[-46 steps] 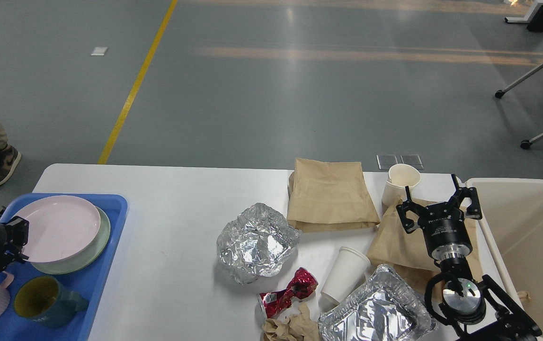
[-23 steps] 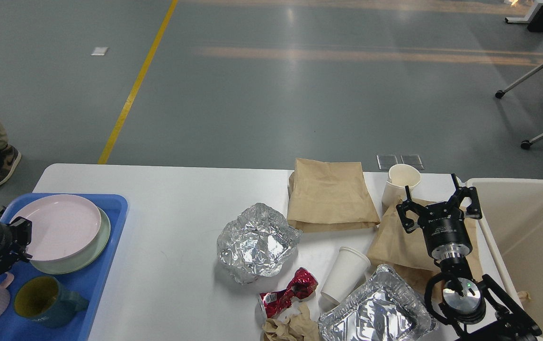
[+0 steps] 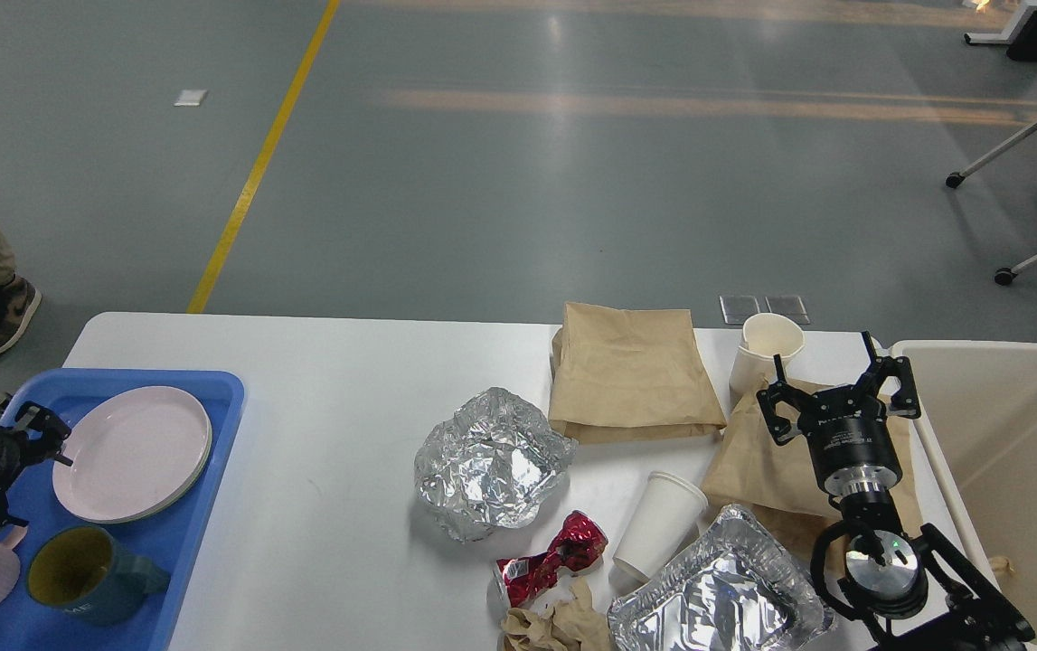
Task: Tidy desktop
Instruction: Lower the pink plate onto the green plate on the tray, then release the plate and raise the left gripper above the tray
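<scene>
Left gripper (image 3: 41, 434): fingers apart, beside pink plate (image 3: 131, 453) on blue tray (image 3: 211, 389). Desktop (image 3: 319, 407): spans view centre, bearing crumpled foil (image 3: 491, 463), 2 paper bags. Right gripper (image 3: 839, 391): fingers spread, empty, above nearer bag (image 3: 767, 466).

A smooth grey floor (image 3: 518, 181) fills the room, glossy enough to carry long pale streaks of reflected light. A yellow line (image 3: 260, 163) runs diagonally across it on the left. Right of that line, two metal floor plates (image 3: 763, 308) sit flush in the floor. At the far right stand the wheeled legs of a chair (image 3: 1015, 208).
</scene>
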You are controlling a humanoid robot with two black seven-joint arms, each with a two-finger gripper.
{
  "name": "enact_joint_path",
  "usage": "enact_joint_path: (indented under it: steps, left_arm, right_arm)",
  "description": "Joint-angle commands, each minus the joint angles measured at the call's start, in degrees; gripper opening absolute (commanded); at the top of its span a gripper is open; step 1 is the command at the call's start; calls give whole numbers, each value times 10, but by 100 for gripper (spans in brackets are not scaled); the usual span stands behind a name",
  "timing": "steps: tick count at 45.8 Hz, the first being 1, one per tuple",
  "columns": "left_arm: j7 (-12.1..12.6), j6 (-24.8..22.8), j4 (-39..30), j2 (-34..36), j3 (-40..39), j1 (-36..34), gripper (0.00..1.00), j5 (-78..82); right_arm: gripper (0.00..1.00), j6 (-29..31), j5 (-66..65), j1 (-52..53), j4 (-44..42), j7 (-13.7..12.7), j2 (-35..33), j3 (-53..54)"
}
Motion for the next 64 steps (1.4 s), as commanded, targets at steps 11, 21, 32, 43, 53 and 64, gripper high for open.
enact_joint_path:
  steps: [11,21,32,43,53,64]
  left_arm:
    - [3,-3,-2,-3,-7,-76,95,29]
    - [-3,-11,-1,25,-317,10,96,29]
    - [-7,-6,1,5,-757,190,96,34]
    - [-233,-3,-3,-114,-973,302,96,72]
    - [-337,-7,-60,-193,-1098,413,96,97]
    - [-278,-53,-68,-271,-1286,508,96,275]
  right_arm:
    - [100,0,0,0,-1,0,0,0]
    - [100,0,0,0,-1,0,0,0]
    - [100,0,0,0,-1,0,0,0]
    - [100,0,0,0,-1,0,0,0]
    - [100,0,0,0,-1,0,0,0]
    - [100,1,0,-1,0,0,0,0]
